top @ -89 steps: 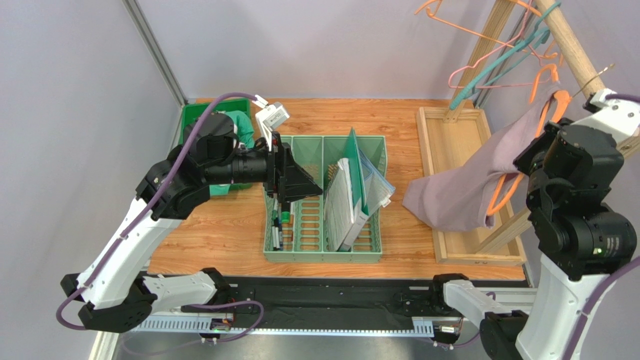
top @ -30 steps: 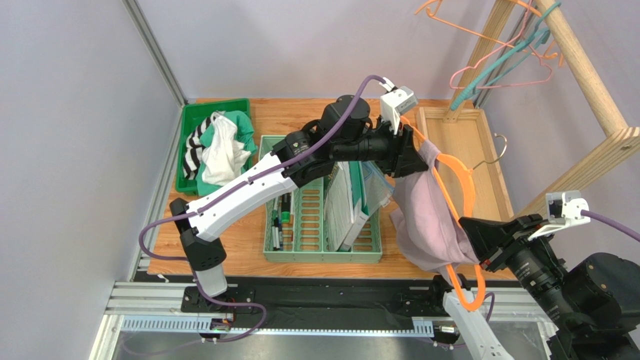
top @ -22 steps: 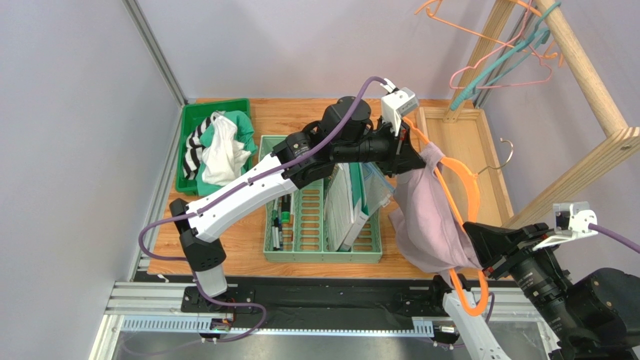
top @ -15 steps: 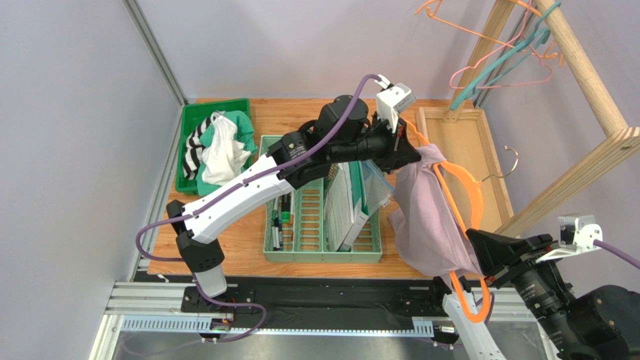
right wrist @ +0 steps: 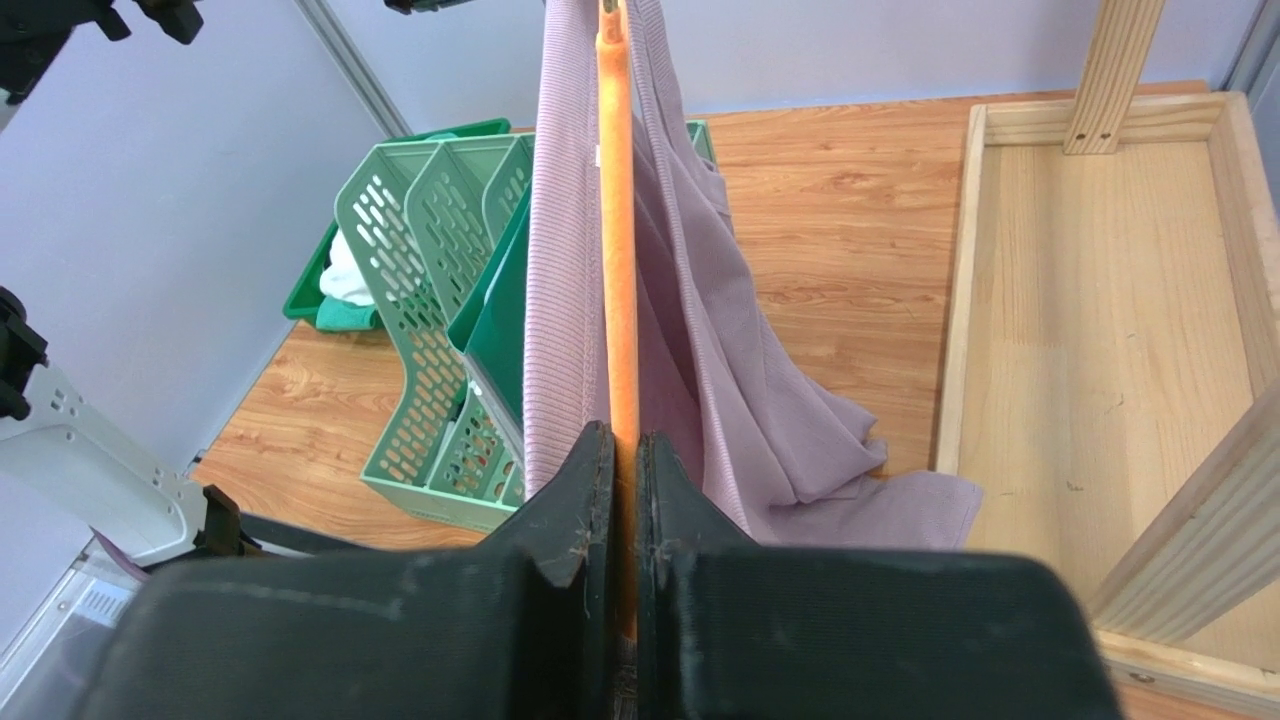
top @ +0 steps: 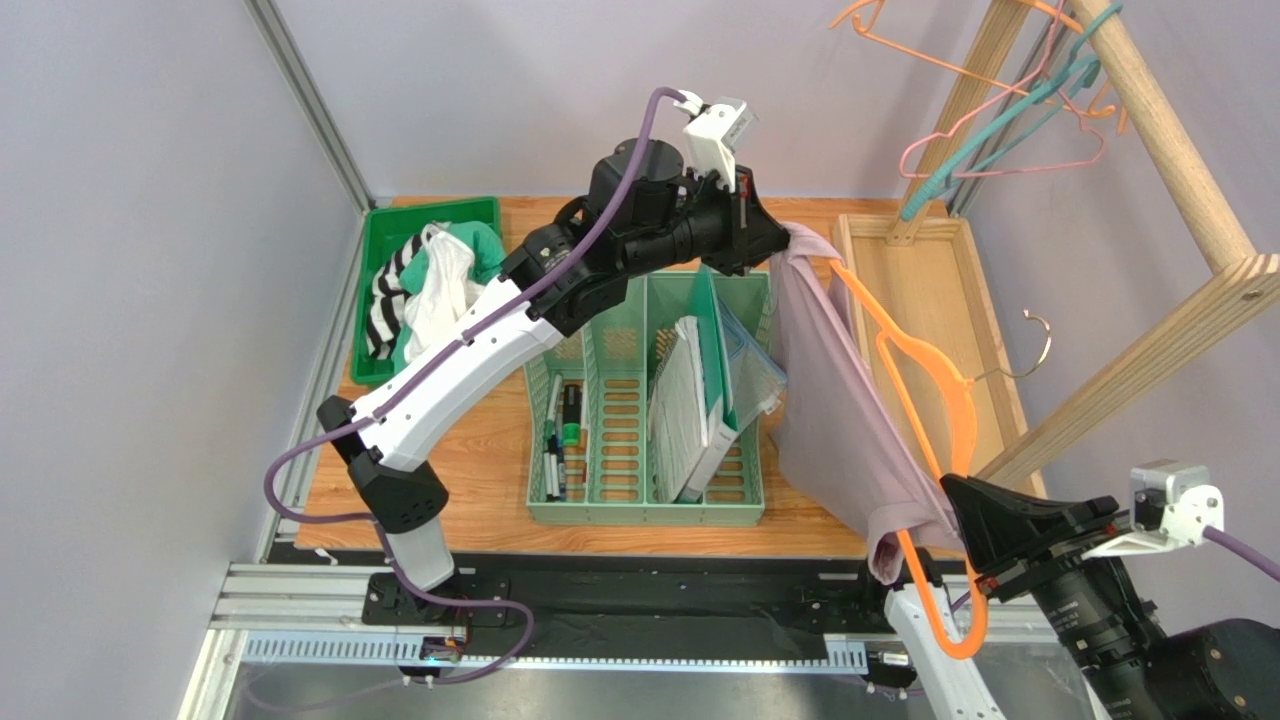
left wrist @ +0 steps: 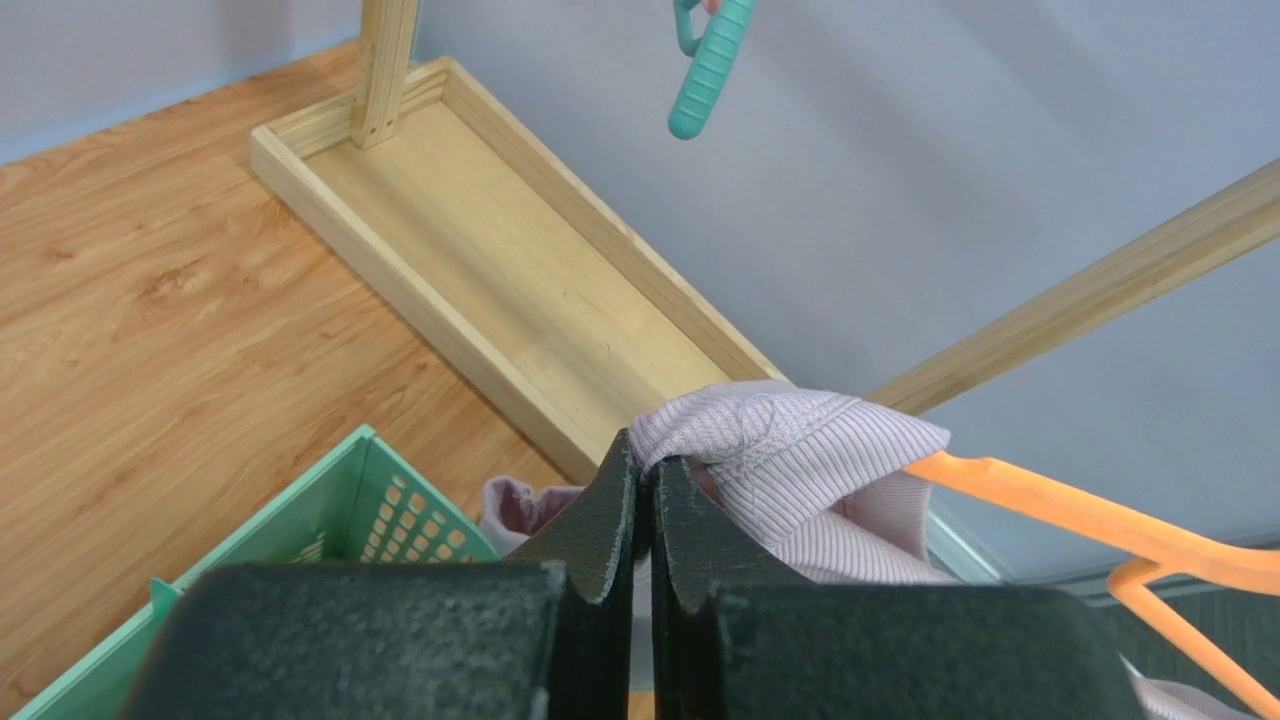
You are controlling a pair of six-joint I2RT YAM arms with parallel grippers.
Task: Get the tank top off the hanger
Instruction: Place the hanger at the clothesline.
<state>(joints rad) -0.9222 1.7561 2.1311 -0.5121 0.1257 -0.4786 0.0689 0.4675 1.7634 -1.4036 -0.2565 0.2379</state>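
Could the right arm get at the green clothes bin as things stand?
Probably not: its jaws are shut on the orange hanger, and the bin sits far left, past the organizer.

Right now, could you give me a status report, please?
Left pincer shut on tank top. Right pincer shut on hanger. Tank top stretched, not yet off.
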